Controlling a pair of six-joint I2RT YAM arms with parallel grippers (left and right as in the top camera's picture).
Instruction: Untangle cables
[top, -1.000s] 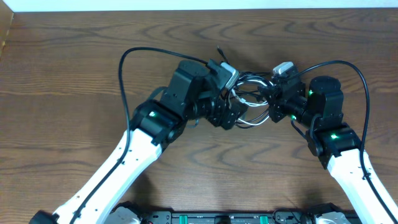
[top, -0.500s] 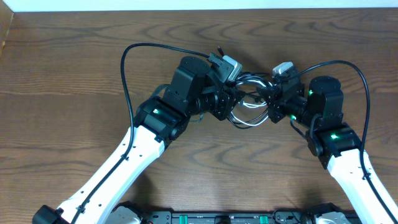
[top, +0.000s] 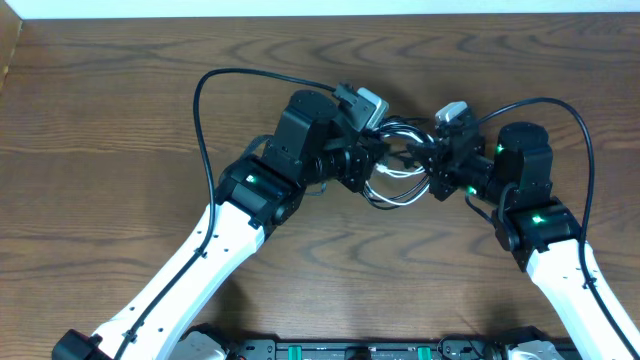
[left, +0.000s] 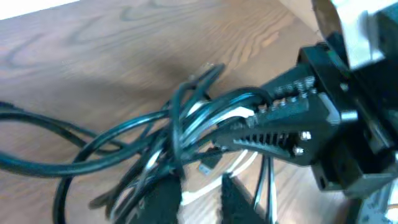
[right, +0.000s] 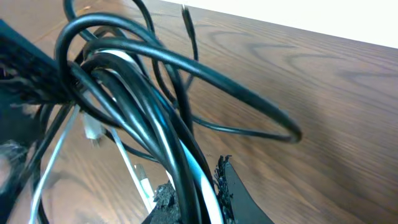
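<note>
Left pincer (top: 372, 168) still closing, right pincer (top: 428, 168) clamped on the cables (top: 398, 190).
They face each other with only the right one's jaws closed on the black and white tangle, which bunches in loops between them over the middle of the counter (top: 100, 120), nearer its far edge.

Table (top: 100, 120): mid-brown wood with darker wavy grain; a white strip (top: 300, 8) runs along its far edge. Cables (top: 392, 188): bundle mostly glossy black with a few white cords threaded through, one white cord ending in a pale plug (right: 92, 127). The left gripper (top: 368, 165) and right gripper (top: 430, 165) are both matt black, the right one's fingers (left: 280, 121) ridged in a sawtooth pattern. Left arm (top: 190, 270) and right arm (top: 570, 280): white shells on the near links, black at the far joints, small green lights (top: 243, 184), a grey-white block (top: 365, 103) on each wrist, thick black leads (top: 200, 110).
</note>
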